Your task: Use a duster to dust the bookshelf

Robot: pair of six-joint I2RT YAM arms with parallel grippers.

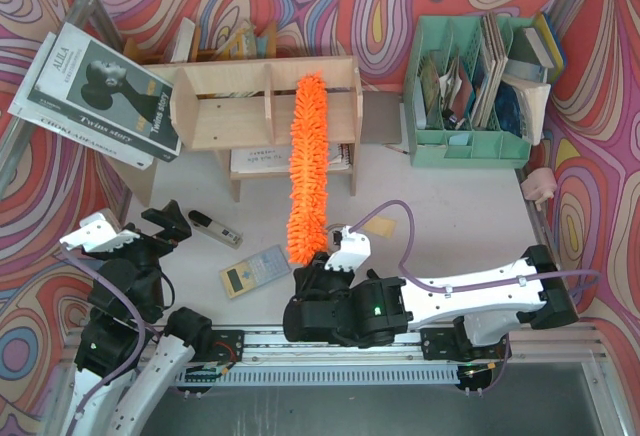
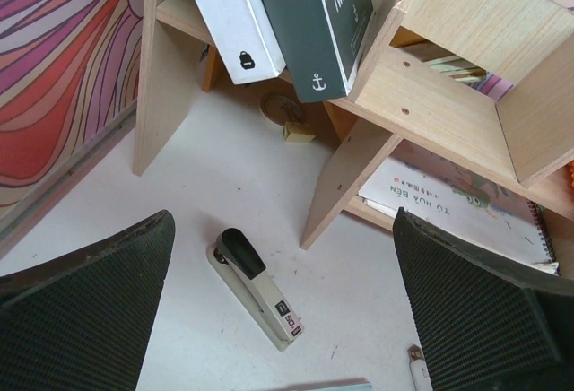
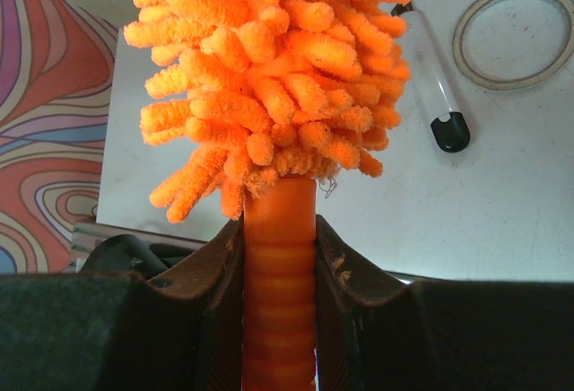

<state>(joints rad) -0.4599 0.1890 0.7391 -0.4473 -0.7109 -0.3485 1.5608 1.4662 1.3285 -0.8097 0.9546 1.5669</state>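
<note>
Over the right-hand compartment of the low, light plywood bookshelf the long orange duster with its shaggy chenille head lay slanted, tip up at the top board, its ribbed handle pinched between the jaws of the right gripper near the front of the white table. The wiping step looked to be in hand, and the next move would call for sweeping the head sideways towards the middle and left compartments while pressing it to the wood. The left gripper hovered beside a grey stapler, jaws spread wide and empty.
</note>
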